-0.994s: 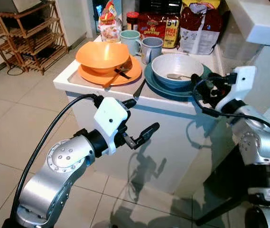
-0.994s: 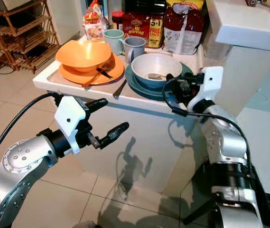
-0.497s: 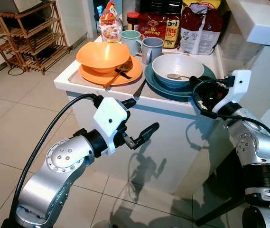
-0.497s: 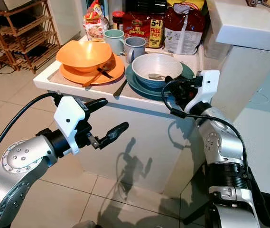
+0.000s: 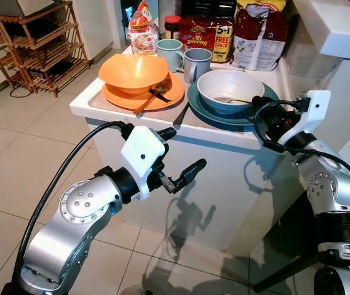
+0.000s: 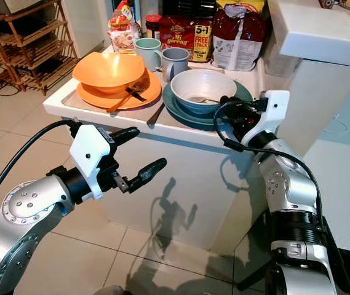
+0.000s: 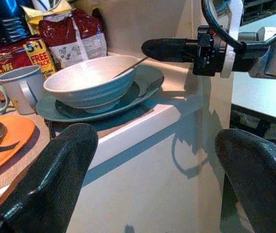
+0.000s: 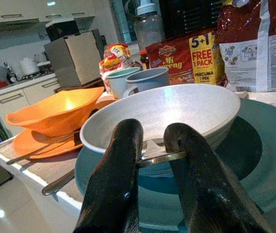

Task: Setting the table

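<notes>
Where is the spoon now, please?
The spoon lies in the blue-grey bowl on the teal plate, its handle pinched by the right gripper.

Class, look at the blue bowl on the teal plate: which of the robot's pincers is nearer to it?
Right. The right pincer is at the blue bowl's rim, closed on the spoon handle inside it. The left pincer hangs open in front of the counter edge.

The head's two eye views look forward and down from just off the counter's (image 5: 162, 120) near edge. The left wrist camera looks along that edge from slightly above; the right one sits close at rim height. All share the blue bowl (image 6: 203, 85).
</notes>
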{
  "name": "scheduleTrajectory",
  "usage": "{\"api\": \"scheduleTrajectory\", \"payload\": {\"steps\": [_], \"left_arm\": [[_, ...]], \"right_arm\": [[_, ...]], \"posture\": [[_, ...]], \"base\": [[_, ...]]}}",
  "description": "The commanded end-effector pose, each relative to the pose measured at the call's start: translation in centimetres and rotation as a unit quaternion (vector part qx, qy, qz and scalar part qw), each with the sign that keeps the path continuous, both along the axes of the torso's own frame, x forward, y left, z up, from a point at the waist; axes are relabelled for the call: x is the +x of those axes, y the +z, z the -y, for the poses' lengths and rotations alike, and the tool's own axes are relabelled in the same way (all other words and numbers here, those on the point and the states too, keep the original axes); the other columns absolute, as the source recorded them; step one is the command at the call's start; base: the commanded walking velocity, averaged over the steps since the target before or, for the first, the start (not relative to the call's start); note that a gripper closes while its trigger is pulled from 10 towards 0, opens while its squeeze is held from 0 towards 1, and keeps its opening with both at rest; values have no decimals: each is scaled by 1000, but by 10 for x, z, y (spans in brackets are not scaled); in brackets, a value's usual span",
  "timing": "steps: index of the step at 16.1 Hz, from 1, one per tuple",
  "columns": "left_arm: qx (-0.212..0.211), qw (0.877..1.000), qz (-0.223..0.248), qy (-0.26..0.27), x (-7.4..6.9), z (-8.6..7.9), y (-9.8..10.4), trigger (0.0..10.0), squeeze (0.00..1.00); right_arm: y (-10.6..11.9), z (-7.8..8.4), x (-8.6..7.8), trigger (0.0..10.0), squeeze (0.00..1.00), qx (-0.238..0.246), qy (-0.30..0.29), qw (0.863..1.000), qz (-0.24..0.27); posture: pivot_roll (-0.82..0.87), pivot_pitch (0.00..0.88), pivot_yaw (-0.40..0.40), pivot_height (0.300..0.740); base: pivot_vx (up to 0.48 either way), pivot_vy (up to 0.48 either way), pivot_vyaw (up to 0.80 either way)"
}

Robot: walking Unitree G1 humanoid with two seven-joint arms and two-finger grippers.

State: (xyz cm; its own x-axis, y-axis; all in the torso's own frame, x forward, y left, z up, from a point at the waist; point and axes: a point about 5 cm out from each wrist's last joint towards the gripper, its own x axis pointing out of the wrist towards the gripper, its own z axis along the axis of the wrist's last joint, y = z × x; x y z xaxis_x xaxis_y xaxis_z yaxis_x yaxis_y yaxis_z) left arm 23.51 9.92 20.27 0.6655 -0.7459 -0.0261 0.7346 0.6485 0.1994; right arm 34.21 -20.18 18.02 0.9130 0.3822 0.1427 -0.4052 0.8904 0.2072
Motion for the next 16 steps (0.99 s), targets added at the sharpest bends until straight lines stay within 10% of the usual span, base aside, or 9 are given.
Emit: {"api": "scheduleTrajectory", "payload": {"steps": [1, 8, 12, 15, 16], "left_arm": [[5, 1000, 0, -9, 0, 1, 0, 10000, 0], [7, 1000, 11, 0, 1, 0, 2, 10000, 0], [22, 995, 33, 93, 13, -19, -4, 10000, 0], [39, 994, 52, 86, 8, -25, -4, 10000, 0], [48, 994, 53, 83, 4, -28, -7, 10000, 0]], "right_arm": [[6, -2, 3, 0, 0, 5, 6, 1000, 13], [29, 0, -4, 0, 0, 13, 6, 998, 58], [72, 14, -38, 0, 0, 58, 10, 990, 128], [77, 4, -74, 196, 0, 78, 142, 980, 117], [71, 2, -82, 3216, 0, 61, 173, 979, 93]], "posture": [[83, 0, -3, 740], [85, 0, -2, 740], [60, 0, 14, 740], [49, 4, 25, 740], [44, 12, 21, 740]], "base": [[0, 0, 0], [0, 0, 0], [0, 0, 0], [0, -273, 0], [0, -461, 0]]}}
